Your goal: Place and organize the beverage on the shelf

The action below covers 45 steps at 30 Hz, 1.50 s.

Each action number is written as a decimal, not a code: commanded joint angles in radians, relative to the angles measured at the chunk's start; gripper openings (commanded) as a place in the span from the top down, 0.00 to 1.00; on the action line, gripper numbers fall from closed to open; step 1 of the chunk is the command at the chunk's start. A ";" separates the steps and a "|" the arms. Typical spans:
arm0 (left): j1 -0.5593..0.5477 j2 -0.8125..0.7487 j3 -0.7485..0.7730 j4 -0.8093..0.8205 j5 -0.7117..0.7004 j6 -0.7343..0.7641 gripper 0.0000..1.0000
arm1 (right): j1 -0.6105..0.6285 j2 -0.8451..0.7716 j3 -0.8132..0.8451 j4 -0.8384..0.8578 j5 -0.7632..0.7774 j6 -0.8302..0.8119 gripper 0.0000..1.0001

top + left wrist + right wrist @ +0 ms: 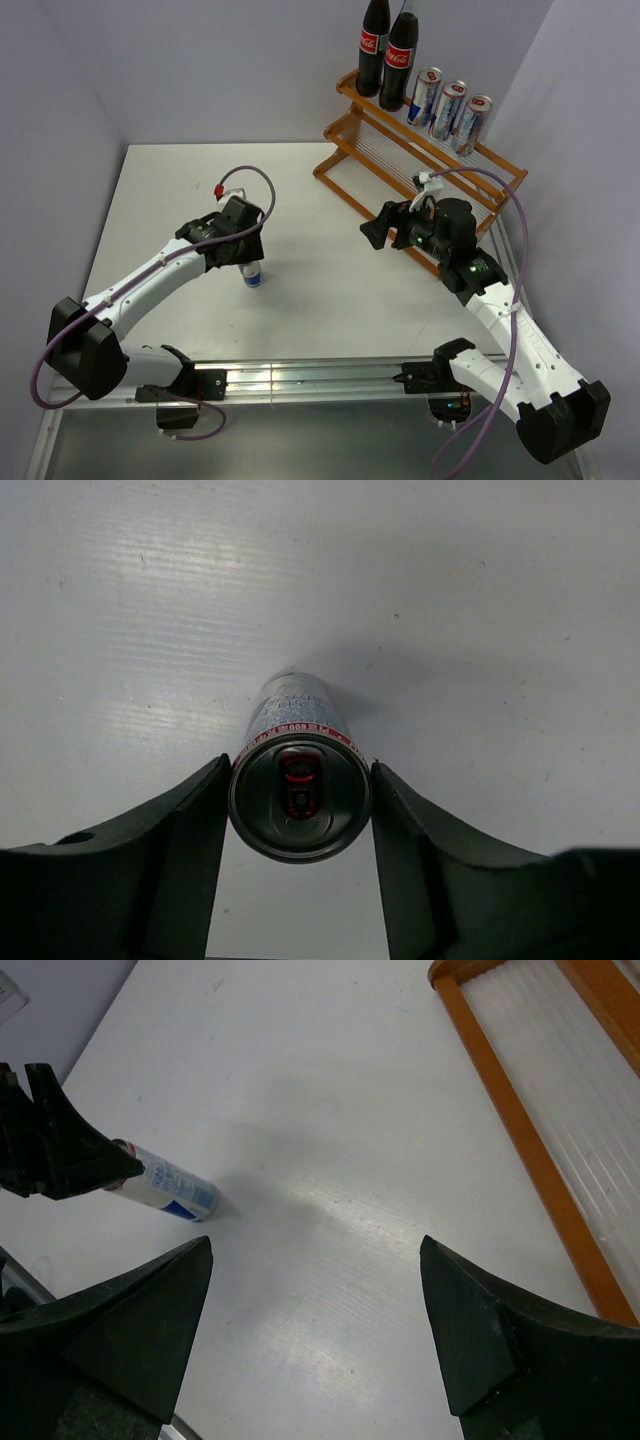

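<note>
- Left wrist view: a slim silver-blue can with a red-marked top (300,800) stood upright on the white tabletop (480,630), squarely between the two dark fingers (190,850) of the left gripper (300,768).
- Both fingers sat against the can's upper rim, one on each side with no gap showing, so the pincer was closed on the can while the can's base rested on the table.
- Right wrist view: the right gripper (315,1245) hung over bare table with its jaws spread wide and nothing between them.
- Off to that gripper's side ran the orange-brown wooden stepped shelf with pale rod surfaces (520,1130), close by but not touching the fingers.
- The same view caught the gripped can well ahead of the right pincer, across an open stretch of table, its top hidden behind the left arm's dark fingers.
- Top external view: two dark cola bottles with red labels (399,60) stood upright side by side at the far left end of the shelf's upper tier.
- Three more silver-blue cans (447,108) stood in a row just to the right of the bottles on that same tier.
- The gripped can stood near the table's middle, well apart from the shelf.
</note>
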 commanded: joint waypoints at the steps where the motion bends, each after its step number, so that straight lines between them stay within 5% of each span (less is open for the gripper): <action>1: -0.005 0.013 0.007 0.017 0.016 0.019 0.45 | 0.007 -0.016 0.004 0.037 -0.030 0.003 0.09; 6: -0.008 0.002 0.030 0.005 0.021 0.019 0.67 | 0.007 -0.017 -0.005 0.037 -0.041 -0.015 0.09; 10: -0.011 -0.022 0.054 -0.011 0.039 0.029 1.00 | 0.011 -0.011 -0.027 0.063 -0.109 -0.026 0.09; 34: -0.013 -0.167 -0.034 0.324 0.834 0.192 1.00 | 0.384 0.262 0.074 -0.049 -0.312 -0.311 0.10; 45: -0.013 -0.148 -0.067 0.373 1.038 0.221 1.00 | 0.514 0.317 0.103 -0.119 -0.182 -0.390 0.11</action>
